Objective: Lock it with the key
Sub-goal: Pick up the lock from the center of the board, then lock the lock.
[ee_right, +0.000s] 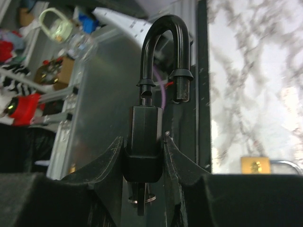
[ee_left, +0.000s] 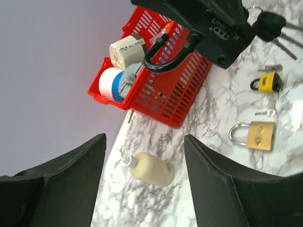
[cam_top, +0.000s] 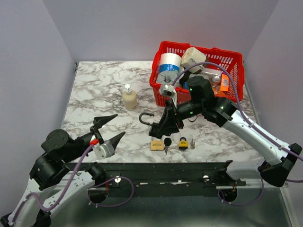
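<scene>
1. Left gripper [cam_top: 119,125], lower left of the overhead view. Its fingers are spread apart with nothing between them, hanging above the marble table [cam_top: 94,85].

2. Row of small things at the lower centre of the tabletop, listed left to right:
   - brass padlock [cam_top: 155,144], lying flat
   - small silver key
   - small yellow padlock [cam_top: 183,143]
   - small silver key [cam_top: 192,144], just beside the yellow padlock

3. Right gripper [cam_top: 165,124], centre of the overhead view. Its fingers [ee_right: 110,165] are clamped on the body of the black padlock [ee_right: 144,137], which is held off the table. The shackle [ee_right: 163,28] is open: one leg is seated in the body and the other hangs free beside it. A key sits in the keyhole, with a bunch of keys hanging from it.

4. Soap bottle [cam_top: 129,98], standing left of centre, well apart from the locks.

5. Red basket [cam_top: 222,51], upper right. It holds a blue-and-white tape roll [cam_top: 169,66] and a beige tape roll [cam_top: 193,58]. The rest of its contents are partly hidden behind the right arm.
</scene>
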Tool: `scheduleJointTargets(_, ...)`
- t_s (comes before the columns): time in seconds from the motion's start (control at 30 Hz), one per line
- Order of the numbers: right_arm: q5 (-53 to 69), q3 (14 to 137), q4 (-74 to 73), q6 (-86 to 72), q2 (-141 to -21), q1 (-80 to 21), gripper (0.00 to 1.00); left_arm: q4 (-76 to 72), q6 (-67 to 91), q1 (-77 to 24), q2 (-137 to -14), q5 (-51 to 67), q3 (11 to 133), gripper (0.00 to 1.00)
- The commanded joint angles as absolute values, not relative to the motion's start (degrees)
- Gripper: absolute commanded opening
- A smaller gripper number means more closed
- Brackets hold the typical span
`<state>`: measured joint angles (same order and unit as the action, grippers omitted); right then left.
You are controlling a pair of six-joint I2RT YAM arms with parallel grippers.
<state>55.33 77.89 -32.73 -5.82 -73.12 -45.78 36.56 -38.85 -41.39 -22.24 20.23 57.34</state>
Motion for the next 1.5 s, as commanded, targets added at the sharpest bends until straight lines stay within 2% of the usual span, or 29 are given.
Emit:
scheduleJointTargets(0.0, 65.7, 75.3, -33.5, -5.1, -72.9, -45.9, 0.01, 38.4, -58.0, -41.5, -23.6, 27.8, 58.0, 0.71)
scheduleJointTargets(0.2, 68.6, 77.6, -35.9, -7.5, -75.1, -46.0, 0.01, 35.8, -69.9, -41.5, -26.5, 37.8, 57.6, 0.63)
scheduleJointTargets(0.43, 69.6, 78.0, -36.4, -10.5, -76.3, -46.2, 0.01, 39.5, -79.7, -41.5, -31.4, 44.7, 58.8, 0.63)
scheduleJointTargets(0.7, 71.0, 76.8, -34.7, -12.4, -75.8, -46.8, 0.01, 38.1, -80.6, -41.6, -35.1, 48.5, 58.6, 0.61)
scheduleJointTargets(0.87, 71.2, 76.6, -34.1, -13.4, -76.0, -47.2, 0.01, 37.4, -80.7, -41.5, -37.0, 50.6, 59.0, 0.52)
scheduleJointTargets(1.2, 73.4, 76.5, -31.1, -18.1, -77.3, -47.2, 0.01, 32.7, -75.9, -41.6, -35.1, 52.8, 56.0, 0.42)
scheduleJointTargets(1.47, 75.1, 77.3, -28.0, -21.5, -79.0, -47.1, 0.01, 31.1, -75.4, -41.9, -36.2, 53.9, 55.9, 0.41)
